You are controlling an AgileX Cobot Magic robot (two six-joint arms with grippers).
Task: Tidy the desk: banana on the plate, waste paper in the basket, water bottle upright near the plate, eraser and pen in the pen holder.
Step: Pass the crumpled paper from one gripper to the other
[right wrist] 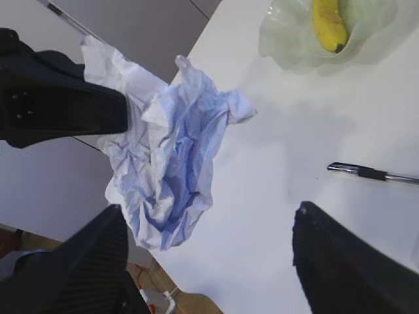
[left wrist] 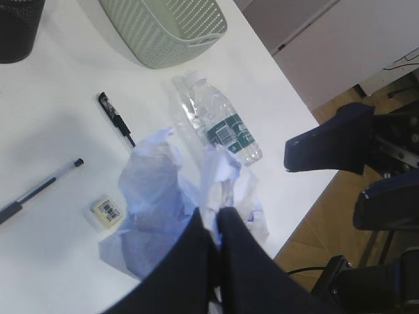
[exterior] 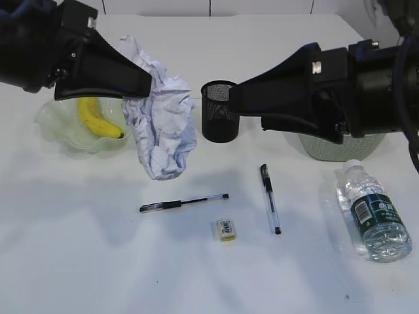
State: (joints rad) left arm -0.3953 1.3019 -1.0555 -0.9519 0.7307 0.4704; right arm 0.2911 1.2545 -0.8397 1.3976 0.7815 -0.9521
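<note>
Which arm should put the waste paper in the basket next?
Right, likely: its open right gripper faces the waste paper that the left gripper holds aloft, and the basket lies under the right arm.

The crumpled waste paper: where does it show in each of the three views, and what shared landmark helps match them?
Exterior view: the waste paper hangs left of centre, pinched by the left end effector.
Left wrist view: bottom centre, hanging from the end effector.
Right wrist view: left of centre, held up off the table.
Shared landmark: the horizontal pen on the table.
</note>
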